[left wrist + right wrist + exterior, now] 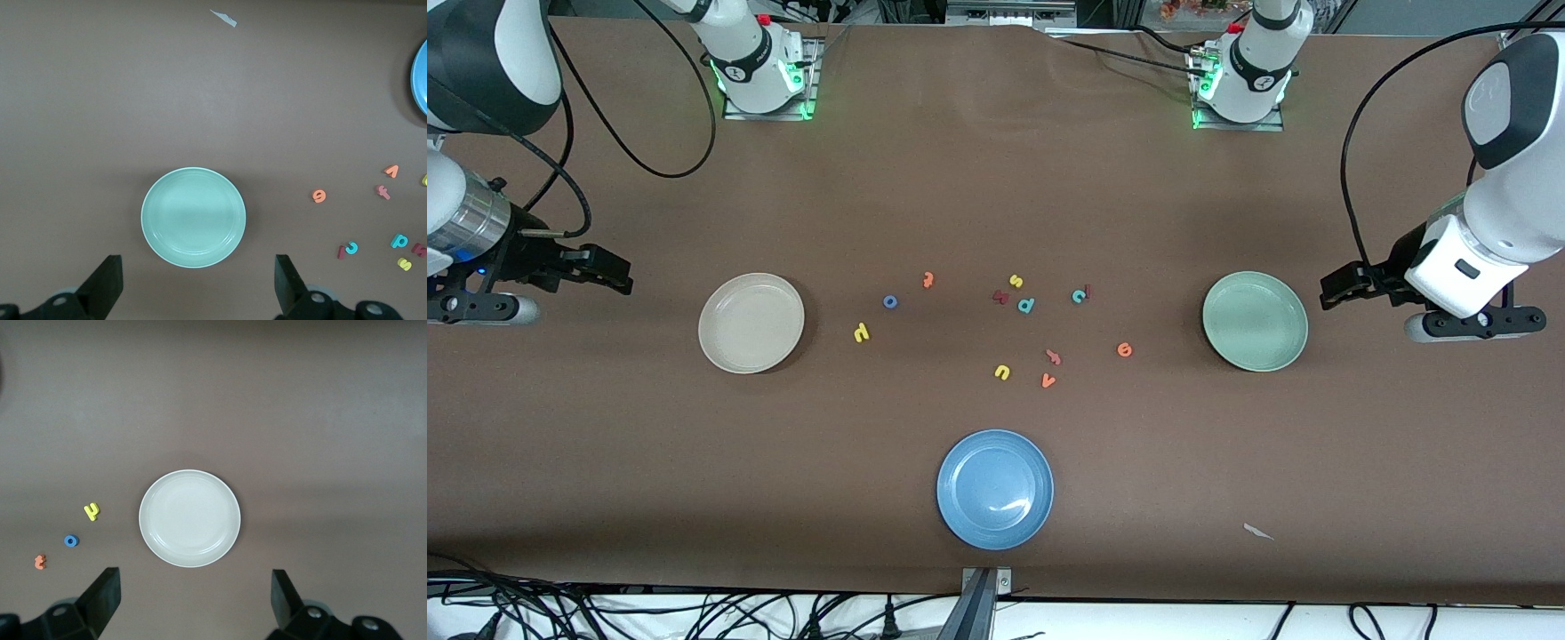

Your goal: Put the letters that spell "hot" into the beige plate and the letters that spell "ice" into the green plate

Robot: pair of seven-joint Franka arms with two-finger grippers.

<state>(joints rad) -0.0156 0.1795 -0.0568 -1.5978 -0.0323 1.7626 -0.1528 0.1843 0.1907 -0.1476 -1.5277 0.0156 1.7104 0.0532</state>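
Note:
The beige plate lies toward the right arm's end of the table and holds nothing. Beside it lie the yellow "h", blue "o" and orange "t". The green plate, bare too, lies toward the left arm's end. The teal "c" touches the dark red "i"; the orange "e" lies nearer the green plate. My right gripper hangs open over bare table beside the beige plate. My left gripper hangs open beside the green plate.
A blue plate lies near the table's front edge. Among the middle letters are a yellow "s", teal "p", dark red letter, salmon-pink letter, yellow "u" and orange "v". A paper scrap lies on the cloth.

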